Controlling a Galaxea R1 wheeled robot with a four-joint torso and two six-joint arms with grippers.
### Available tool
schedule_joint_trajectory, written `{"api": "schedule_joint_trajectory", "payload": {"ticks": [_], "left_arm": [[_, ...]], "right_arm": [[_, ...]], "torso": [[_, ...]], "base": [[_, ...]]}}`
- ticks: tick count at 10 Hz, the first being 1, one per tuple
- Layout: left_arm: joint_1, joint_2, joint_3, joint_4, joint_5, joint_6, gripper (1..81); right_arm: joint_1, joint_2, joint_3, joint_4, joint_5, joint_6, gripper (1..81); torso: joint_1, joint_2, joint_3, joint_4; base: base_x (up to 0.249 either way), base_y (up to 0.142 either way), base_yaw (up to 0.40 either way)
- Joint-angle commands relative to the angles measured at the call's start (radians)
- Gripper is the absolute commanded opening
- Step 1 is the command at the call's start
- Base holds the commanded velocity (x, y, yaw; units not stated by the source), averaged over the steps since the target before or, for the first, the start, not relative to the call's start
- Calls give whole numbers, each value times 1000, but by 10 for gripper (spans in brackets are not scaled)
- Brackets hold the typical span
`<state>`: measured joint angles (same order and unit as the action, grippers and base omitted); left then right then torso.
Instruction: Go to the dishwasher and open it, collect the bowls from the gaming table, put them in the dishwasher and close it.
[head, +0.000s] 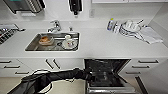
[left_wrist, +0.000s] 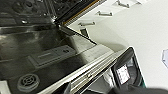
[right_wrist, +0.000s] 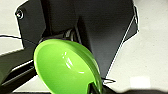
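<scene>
At a white kitchen tabletop with a steel sink, the built-in dishwasher stands open, its door folded down so the dark wire racks can be loaded. The left arm reaches toward it; whether its claw is open cannot be told. The right claw grips a glossy green bowl by the rim, tilted and ready for loading.
</scene>
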<state>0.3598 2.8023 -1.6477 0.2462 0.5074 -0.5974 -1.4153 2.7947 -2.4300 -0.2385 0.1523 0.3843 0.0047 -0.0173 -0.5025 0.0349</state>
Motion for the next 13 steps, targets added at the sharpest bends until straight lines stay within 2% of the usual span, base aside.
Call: {"api": "schedule_joint_trajectory", "payload": {"ticks": [1, 4, 6, 7, 9, 11, 12, 13], "left_arm": [[107, -258, 212, 116, 22, 36, 811], [326, -348, 229, 246, 14, 39, 811], [484, -358, 201, 349, -41, 39, 811], [544, -362, 174, 376, -64, 39, 811], [656, -351, 59, 401, -167, 41, 811], [739, -316, -69, 424, -204, 42, 811], [776, -297, -126, 436, -213, 45, 811], [816, -279, -188, 440, -267, 45, 811]], "right_arm": [[-3, -230, 221, -4, 25, 79, 10], [52, -386, 379, -4, 35, 123, 10], [100, -464, 472, -4, 49, 146, 10], [132, -500, 521, -4, 49, 162, 10], [207, -580, 663, -4, 49, 172, 10], [279, -646, 770, -2, 46, 186, 10], [316, -660, 781, -1, 41, 200, 10], [360, -672, 796, -1, 38, 217, 10]], "torso": [[0, 0, 0, 0], [0, 0, 0, 0], [0, 0, 0, 0], [0, 0, 0, 0], [0, 0, 0, 0], [0, 0, 0, 0], [0, 0, 0, 0], [0, 0, 0, 0]], "base": [[0, 0, 0], [0, 0, 0], [0, 0, 0], [0, 0, 0], [0, 0, 0], [0, 0, 0], [0, 0, 0], [0, 0, 0]]}}
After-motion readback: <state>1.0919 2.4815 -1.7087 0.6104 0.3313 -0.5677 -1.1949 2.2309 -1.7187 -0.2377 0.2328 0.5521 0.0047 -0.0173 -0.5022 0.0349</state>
